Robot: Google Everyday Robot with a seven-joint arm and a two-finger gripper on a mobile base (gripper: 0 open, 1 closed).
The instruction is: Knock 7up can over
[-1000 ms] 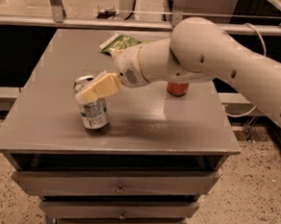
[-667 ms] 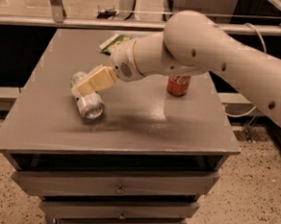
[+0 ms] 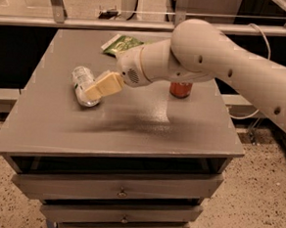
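Observation:
The 7up can (image 3: 82, 84), silvery-grey with greenish-white print, lies on its side on the left part of the grey table top (image 3: 132, 125), its shiny bottom pointing toward the front. My gripper (image 3: 103, 86) with tan fingers sits right beside the can on its right, partly over it and touching or nearly touching it. The white arm reaches in from the right.
A red Coca-Cola can (image 3: 180, 89) stands upright behind the arm, right of centre. A green snack bag (image 3: 121, 44) lies at the back of the table. Drawers are below the front edge. A rail runs behind the table.
The can stood upright one second ago; it has tipped over toward the back and now lies on its side. My gripper has barely moved.

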